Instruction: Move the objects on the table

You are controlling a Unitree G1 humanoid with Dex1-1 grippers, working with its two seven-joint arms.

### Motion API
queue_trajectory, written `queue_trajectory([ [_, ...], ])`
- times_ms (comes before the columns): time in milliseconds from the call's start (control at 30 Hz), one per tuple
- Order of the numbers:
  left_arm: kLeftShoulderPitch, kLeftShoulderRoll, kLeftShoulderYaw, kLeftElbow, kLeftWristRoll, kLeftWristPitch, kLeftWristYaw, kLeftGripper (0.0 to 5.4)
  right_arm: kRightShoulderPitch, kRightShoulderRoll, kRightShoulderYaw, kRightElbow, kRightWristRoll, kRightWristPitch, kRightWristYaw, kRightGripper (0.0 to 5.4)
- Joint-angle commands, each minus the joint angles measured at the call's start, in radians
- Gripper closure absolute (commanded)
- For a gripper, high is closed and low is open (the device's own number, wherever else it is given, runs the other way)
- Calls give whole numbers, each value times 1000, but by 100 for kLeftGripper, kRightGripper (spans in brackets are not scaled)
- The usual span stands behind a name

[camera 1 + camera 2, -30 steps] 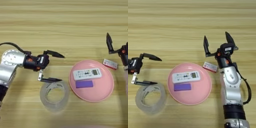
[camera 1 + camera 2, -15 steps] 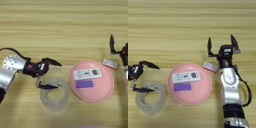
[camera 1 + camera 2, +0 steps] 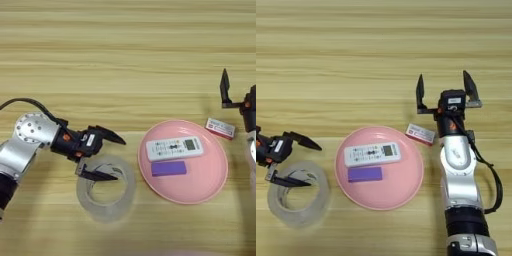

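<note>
Sitting on the tabletop (image 3: 125,60) are one tape roll (image 3: 106,187) under the left gripper's (image 3: 109,157) wide jaws and one pink plate (image 3: 210,175) carrying one remote (image 3: 174,148); the right gripper (image 3: 445,90), jaws wide, is above the table.

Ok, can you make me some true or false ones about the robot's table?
1. The remote lies on the pink plate. True.
2. The tape roll sits on the plate. False: it lies on the table, left of the plate.
3. The left gripper is open over the tape roll. True.
4. The right gripper holds the purple block. False: it is open and empty; the block lies on the plate.
</note>
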Motion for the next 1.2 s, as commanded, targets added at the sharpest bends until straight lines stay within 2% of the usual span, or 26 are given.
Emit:
queue_trajectory([
  [33,-10,-4,-11,14,21,-14,4,155,-18,-7,1,3,-3,-6,-8,0],
  [200,-15,-8,-11,23,20,-24,6,218,-20,-7,2,6,-4,-7,-9,0],
  [767,-31,-25,-12,55,23,-46,8,378,-26,-9,3,17,-6,-12,-9,0],
  [1200,-47,-40,-10,86,35,-61,24,387,-32,-11,2,24,-5,-16,-8,0],
])
